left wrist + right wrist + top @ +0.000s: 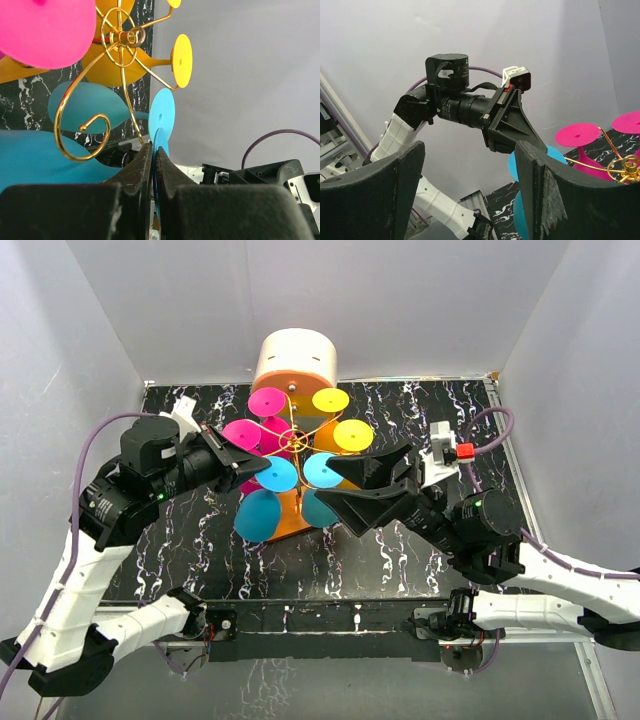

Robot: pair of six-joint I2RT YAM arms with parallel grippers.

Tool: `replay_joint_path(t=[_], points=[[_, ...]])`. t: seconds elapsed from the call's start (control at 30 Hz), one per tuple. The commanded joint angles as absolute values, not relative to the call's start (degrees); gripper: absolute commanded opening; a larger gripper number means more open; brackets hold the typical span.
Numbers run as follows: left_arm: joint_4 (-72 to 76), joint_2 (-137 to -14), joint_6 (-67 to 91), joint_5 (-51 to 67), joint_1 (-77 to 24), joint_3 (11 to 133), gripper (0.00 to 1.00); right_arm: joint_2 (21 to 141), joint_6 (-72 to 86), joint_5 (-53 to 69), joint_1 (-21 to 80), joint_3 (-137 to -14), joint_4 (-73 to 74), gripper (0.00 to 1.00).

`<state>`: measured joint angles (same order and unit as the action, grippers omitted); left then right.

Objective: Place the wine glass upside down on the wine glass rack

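- The left gripper, at the bottom centre of its wrist view, is pinched fully together on a thin blue disc, the foot of a blue wine glass.
- The glass is held by the edge of the foot alone. In the overhead view its foot sits just left of frame centre and its bowl hangs below that, so it is already inverted.
- The foot lies close against the lower-left side of the wine glass rack. A curled gold scroll arm shows just left of the fingers. I cannot tell whether the stem is seated in an arm.
- The right gripper stands wide apart with nothing between its fingers, just right of the rack in the overhead view.
- Farther out, pink glasses, yellow glasses and another blue glass hang foot-up around the gold hub, above the orange base.
- Handling, as a judgement: the glass looks opaque and probably plastic, so light, stiff and smooth rather than brittle.
- A pinch on the foot's rim gives little contact, and the bowl's weight could swing it about the pads.
- Gripping deeper across the foot, or at the stem beneath it, should hold steadier. The wire arms look springy and easily nudged.
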<state>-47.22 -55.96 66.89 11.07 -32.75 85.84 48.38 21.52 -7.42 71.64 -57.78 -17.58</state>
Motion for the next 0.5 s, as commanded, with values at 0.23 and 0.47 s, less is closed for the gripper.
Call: replay_joint_path(t=[0.23, 0.47], points=[[-36.8, -55.8, 68.6, 9.3, -32.9, 82.4, 0.0, 45.1, 23.0, -9.1, 72.0, -57.0, -18.5, 0.71], [-33.1, -55.1, 70.5, 7.4, -32.9, 79.4, 0.0, 44.8, 23.6, -9.1, 72.0, -56.8, -18.4, 0.71]])
